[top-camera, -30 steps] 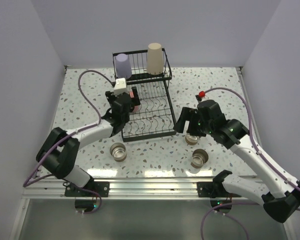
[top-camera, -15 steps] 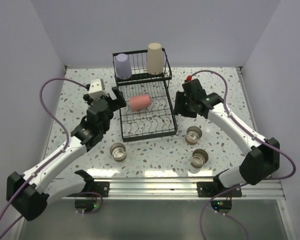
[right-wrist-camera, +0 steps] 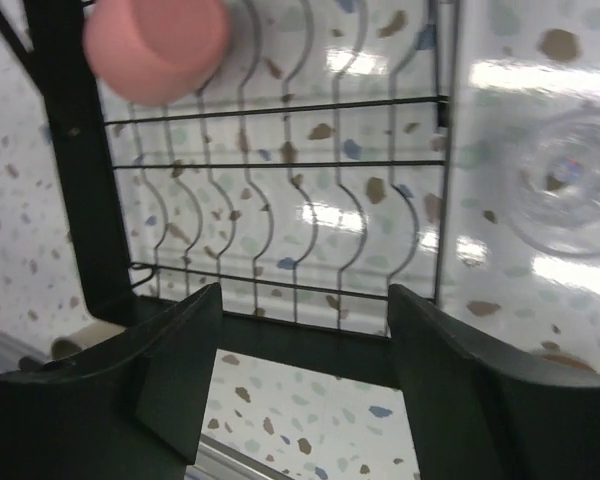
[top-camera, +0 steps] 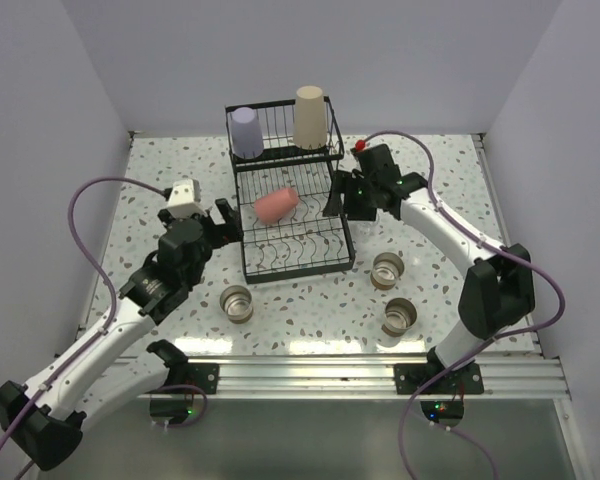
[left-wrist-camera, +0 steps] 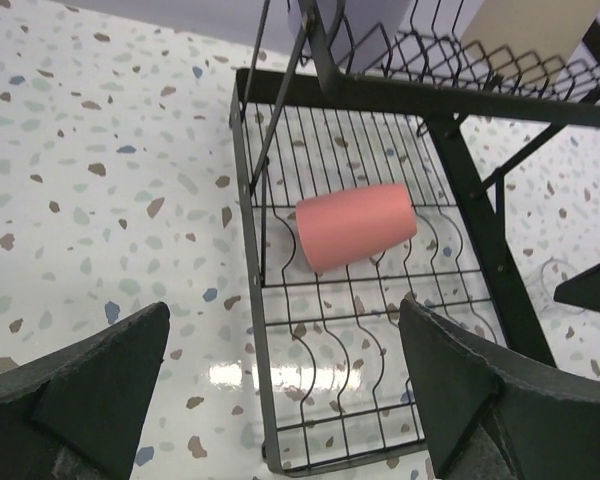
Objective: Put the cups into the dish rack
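The black wire dish rack (top-camera: 330,225) stands mid-table. A lavender cup (top-camera: 245,130) and a tall beige cup (top-camera: 310,117) stand upside down in its upper basket. A red-pink cup (top-camera: 277,206) lies on its side on the lower tray, also in the left wrist view (left-wrist-camera: 356,225). Three short tan-and-metallic cups (top-camera: 238,303), (top-camera: 388,270), (top-camera: 400,316) stand on the table in front. A clear glass (right-wrist-camera: 570,185) stands just right of the rack. My left gripper (top-camera: 225,215) is open and empty, left of the rack. My right gripper (top-camera: 338,197) is open and empty at the rack's right edge.
White walls close in the speckled table (top-camera: 160,190) at the back and both sides. A metal rail (top-camera: 300,375) runs along the near edge. Purple cables loop over both arms.
The left gripper let go of the red-pink cup on the lower tray and drew back to the left. The right arm moved lower and farther back along the rack's right side.
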`<state>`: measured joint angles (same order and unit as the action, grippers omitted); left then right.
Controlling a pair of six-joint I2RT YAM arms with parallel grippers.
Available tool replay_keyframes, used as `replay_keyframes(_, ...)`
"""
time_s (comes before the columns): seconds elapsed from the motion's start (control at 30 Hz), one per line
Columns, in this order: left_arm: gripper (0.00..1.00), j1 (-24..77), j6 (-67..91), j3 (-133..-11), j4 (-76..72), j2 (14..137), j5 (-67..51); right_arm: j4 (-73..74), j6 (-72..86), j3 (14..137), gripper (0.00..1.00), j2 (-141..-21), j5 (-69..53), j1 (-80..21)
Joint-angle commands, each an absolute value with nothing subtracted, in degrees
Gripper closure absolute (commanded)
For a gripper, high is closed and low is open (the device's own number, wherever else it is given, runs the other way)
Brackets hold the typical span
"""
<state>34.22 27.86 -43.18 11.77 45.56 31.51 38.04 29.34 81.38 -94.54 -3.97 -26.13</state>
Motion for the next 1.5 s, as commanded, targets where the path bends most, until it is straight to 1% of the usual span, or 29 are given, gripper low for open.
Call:
replay_keyframes(0.0, 0.0, 34.63, 27.95, -43.06, 14.24, 48.6, 27.42, 21.57, 32.5, 76.92, 0.28, -91.68, -21.77, -26.37)
replay_keyframes(0.07, 0.0, 34.54, 28.83, -43.68, 13.98, 48.95, 27.6, 12.36, 39.62, 73.13, 0.19, -91.84, -25.13, -26.37)
replay_keyframes(0.1, 0.0, 34.54, 28.92, -43.94, 13.89, 49.04, 27.68, 9.52, 44.16, 72.25, 0.1, -92.89, -27.31, -26.37)
replay_keyframes(0.2, 0.0, 34.54, 28.22, -45.26, 14.06, 49.22, 27.25, 0.55, 50.86, 69.79, 0.02, -95.0, -27.87, -26.46)
replay_keyframes(0.27, 0.0, 34.54, 27.86, -46.49, 15.72, 49.22, 27.16, -3.14, 52.64, 70.13, 0.02, -97.46, -27.25, -26.63)
replay_keyframes(0.37, 0.0, 34.54, 28.12, -47.72, 18.44, 48.17, 26.46, -4.48, 54.58, 72.33, 0.02, -100.98, -24.53, -27.15)
replay_keyframes(0.4, 0.0, 34.54, 28.3, -47.81, 19.15, 47.64, 26.37, -4.4, 55.1, 73.81, 0.03, -101.77, -23.65, -27.42)
replay_keyframes(0.43, 0.0, 34.54, 28.74, -47.9, 19.77, 47.11, 26.37, -4.13, 55.28, 74.61, 0.1, -103.43, -21.55, -28.03)
replay_keyframes(0.47, 0.01, 34.63, 29.0, -47.81, 21.08, 45.8, 26.45, -3.43, 55.28, 75.32, 0.12, -104.23, -20.84, -28.39)
replay_keyframes(0.6, 0.0, 34.63, 29.88, -47.99, 24.86, 42.55, 27.16, -3.07, 55.98, 77.34, 0.15, -107.05, -16.7, -29.53)
replay_keyframes(0.77, 0.01, 34.63, 31.02, -48.6, 30.23, 38.95, 27.51, -7.55, 59.15, 76.29, 0.15, -108.55, -15.56, -30.58)
replay_keyframes(0.9, 0.01, 34.63, 31.29, -48.25, 31.99, 37.36, 27.86, -10.8, 63.35, 70.34, 0.17, -104.78, -10.22, -32.16)
replay_keyframes(0.97, 0.01, 34.63, 31.29, -47.81, 31.82, 37.0, 27.43, -13.34, 65.29, 67.78, 0.17, -103.37, -7.31, -33.39)
replay_keyframes(1.1, 0.01, 34.63, 30.85, -47.72, 31.11, 37.26, 26.28, -13.89, 67.76, 65.57, 0.11, -102.83, -0.45, -35.33)
replay_keyframes(1.13, 0.01, 34.63, 30.76, -48.07, 31.29, 37.27, 26.02, -13.71, 68.29, 65.39, 0.08, -102.92, 2.43, -35.94)
replay_keyframes(1.23, 0.01, 34.63, 30.32, -48.95, 32.08, 36.57, 25.05, -18.0, 71.18, 63.2, 0.04, -103.53, 5.44, -36.47)
replay_keyframes(1.37, 0.01, 34.63, 28.74, -49.66, 34.18, 34.37, 24.08, -25.64, 73.65, 62.58, 0.02, -106.42, 7.55, -36.65)
replay_keyframes(1.47, 0.0, 34.63, 26.81, -50.36, 36.21, 33.4, 23.64, -27.86, 74.35, 63.63, 0.02, -107.66, 8.87, -37.09)
